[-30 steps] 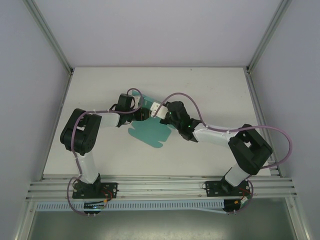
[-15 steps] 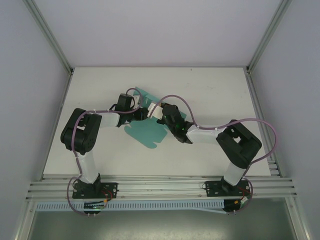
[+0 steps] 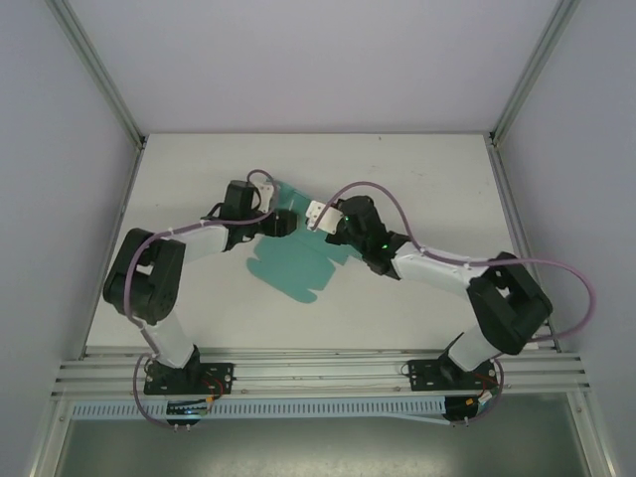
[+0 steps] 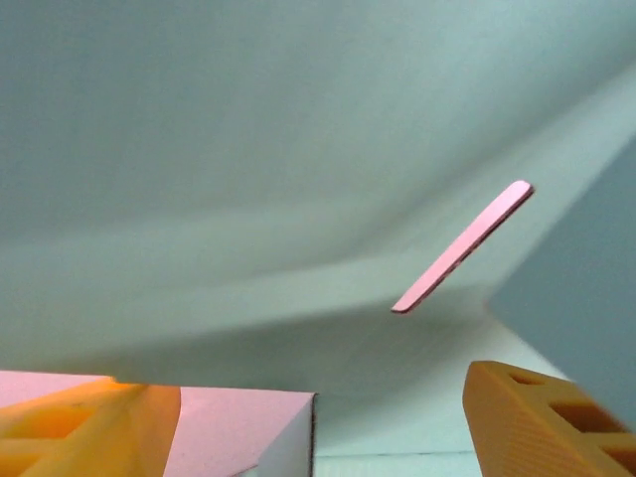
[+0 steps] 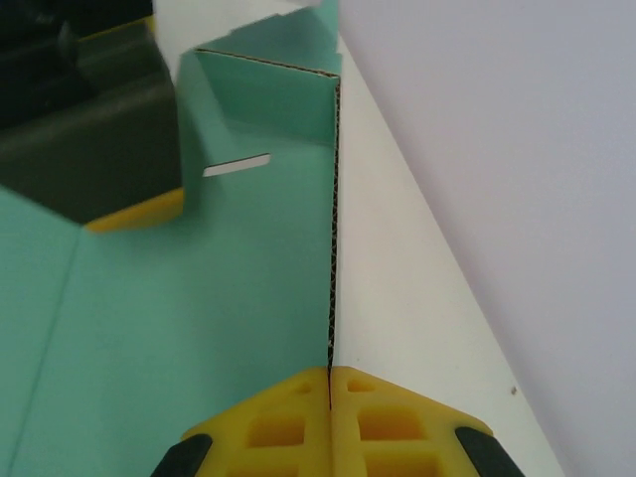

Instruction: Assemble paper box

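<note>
A teal paper box (image 3: 298,266), not yet closed into a container, lies as a partly folded sheet at the centre of a white table (image 3: 417,169). From above, both tools meet at its 12 o'clock edge, the left gripper (image 3: 286,221) toward 11 o'clock and the right gripper (image 3: 318,213) toward 1 o'clock. The right wrist camera adds that its yellow fingers (image 5: 288,422) are pressed together on an upright panel's edge, with a slot (image 5: 237,166) cut at 11 o'clock. The left wrist camera shows orange fingers (image 4: 545,417) spread wide, gripping nothing.
</note>
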Controlling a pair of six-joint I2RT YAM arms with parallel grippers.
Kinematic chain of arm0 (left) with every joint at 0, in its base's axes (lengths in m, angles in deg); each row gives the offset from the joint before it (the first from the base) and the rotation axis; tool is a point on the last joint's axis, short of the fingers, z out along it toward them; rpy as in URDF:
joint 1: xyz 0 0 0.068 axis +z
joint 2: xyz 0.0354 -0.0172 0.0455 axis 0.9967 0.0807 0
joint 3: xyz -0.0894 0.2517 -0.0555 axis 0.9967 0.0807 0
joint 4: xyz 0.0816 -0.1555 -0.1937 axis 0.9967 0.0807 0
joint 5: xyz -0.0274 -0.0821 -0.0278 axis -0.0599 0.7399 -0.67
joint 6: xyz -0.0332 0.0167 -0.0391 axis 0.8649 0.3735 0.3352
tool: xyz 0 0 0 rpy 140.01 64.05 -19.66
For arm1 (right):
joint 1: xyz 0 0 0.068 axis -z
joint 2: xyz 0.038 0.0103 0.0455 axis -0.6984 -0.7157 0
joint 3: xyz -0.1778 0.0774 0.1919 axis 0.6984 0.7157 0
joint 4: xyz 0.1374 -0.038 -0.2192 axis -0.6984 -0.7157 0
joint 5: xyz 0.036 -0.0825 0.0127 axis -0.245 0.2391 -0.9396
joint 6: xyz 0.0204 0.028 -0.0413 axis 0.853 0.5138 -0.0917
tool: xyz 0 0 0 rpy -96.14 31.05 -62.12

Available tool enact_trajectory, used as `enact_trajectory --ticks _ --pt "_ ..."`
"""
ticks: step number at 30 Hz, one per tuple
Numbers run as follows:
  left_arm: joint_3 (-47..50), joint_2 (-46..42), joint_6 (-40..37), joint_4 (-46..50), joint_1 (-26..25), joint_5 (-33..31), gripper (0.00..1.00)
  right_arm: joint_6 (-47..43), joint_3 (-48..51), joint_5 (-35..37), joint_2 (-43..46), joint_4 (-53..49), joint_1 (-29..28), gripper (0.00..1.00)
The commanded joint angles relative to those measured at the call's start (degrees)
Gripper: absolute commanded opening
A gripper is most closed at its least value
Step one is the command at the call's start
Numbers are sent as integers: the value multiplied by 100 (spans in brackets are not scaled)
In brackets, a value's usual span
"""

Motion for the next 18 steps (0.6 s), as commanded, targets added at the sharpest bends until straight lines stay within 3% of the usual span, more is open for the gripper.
enact_trajectory --ticks 1,7,12,18 --pt "163 -370 -525 54 286 959 76 212 -426 -1415 402 -1277 370 0" --pt "329 -605 -959 117 318 2055 77 361 -696 -2146 521 -1716 692 0" --pt "413 -586 -917 -45 308 2477 77 598 -798 -2358 466 -1575 875 0" --pt "416 -479 -772 14 305 2101 76 998 -972 -2660 369 -1419 1007 0"
